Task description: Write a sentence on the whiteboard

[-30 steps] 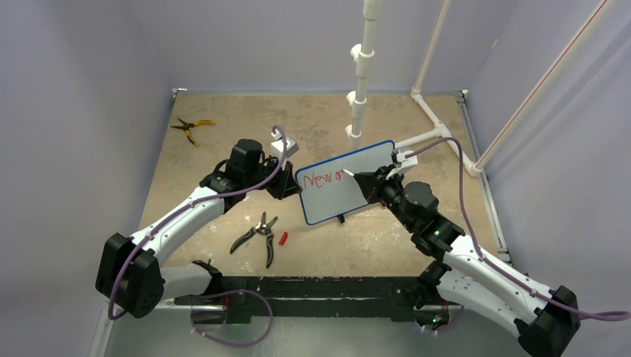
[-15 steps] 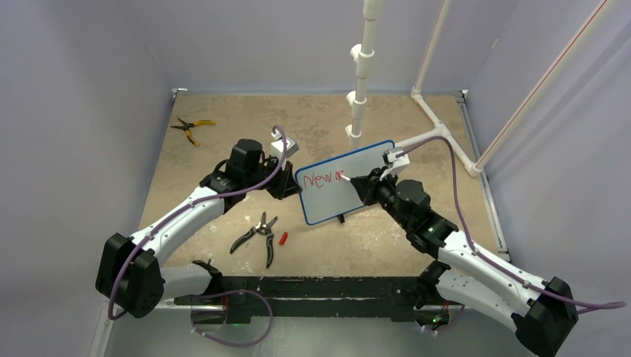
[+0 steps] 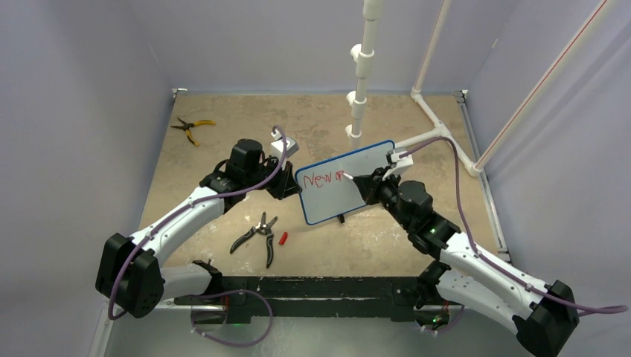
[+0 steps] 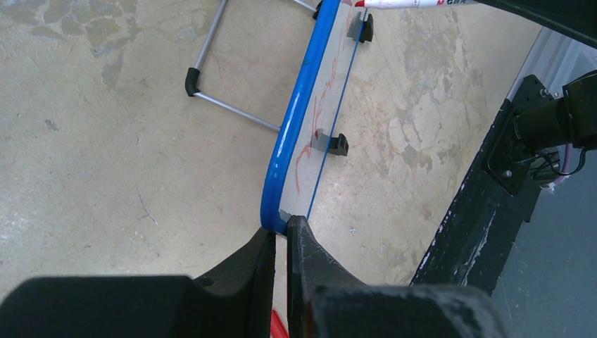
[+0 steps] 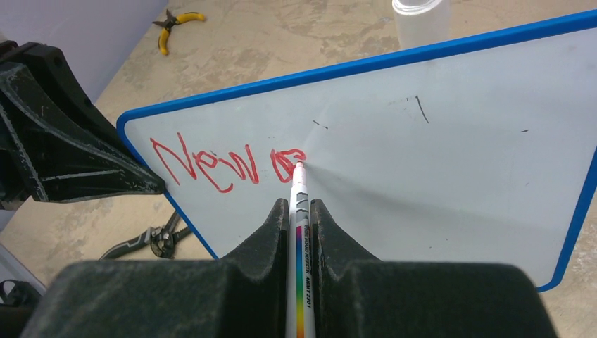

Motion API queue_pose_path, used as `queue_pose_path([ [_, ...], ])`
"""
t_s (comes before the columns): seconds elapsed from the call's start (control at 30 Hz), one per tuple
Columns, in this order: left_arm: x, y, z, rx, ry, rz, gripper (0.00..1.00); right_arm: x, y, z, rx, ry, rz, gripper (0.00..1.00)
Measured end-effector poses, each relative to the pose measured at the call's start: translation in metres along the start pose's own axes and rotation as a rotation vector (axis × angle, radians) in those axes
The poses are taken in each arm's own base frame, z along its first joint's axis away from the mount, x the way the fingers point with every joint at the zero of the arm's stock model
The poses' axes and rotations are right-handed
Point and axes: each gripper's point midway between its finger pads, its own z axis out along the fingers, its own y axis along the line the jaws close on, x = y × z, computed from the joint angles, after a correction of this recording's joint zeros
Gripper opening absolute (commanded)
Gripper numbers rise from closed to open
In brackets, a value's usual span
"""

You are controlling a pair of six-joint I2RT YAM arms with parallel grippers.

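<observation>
Left arm [image 3: 186, 212], right arm [image 3: 476, 260] angled inward — both jaws clamped.

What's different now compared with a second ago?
The right gripper, shut on the marker, shifted slightly down the whiteboard, adding red strokes to the sentence after "New". The left gripper stays clamped on the board's edge; nothing else moved.

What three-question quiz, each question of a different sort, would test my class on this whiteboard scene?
1. True or false: the left gripper pinches the whiteboard by its blue edge.
2. The marker in the right gripper has its tip: A on the board, B on the table, C capped.
3. Fill in: the complete red word of the sentence reads ____.
Key: 1 true; 2 A; 3 New.
</observation>
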Motion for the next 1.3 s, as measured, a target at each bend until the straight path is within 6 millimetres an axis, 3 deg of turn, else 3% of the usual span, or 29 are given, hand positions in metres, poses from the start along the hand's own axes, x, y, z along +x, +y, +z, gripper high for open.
queue_pose_path([
  [0.87, 0.0, 0.0, 0.0, 0.0, 0.0, 0.0, 0.0, -0.006, -0.008, -0.001, 0.047, -0.029, 0.003, 0.0],
  [1.3, 0.0, 0.0, 0.0, 0.0, -0.001, 0.0, 0.0, 0.024, -0.021, -0.006, 0.102, 0.066, 0.059, 0.0],
])
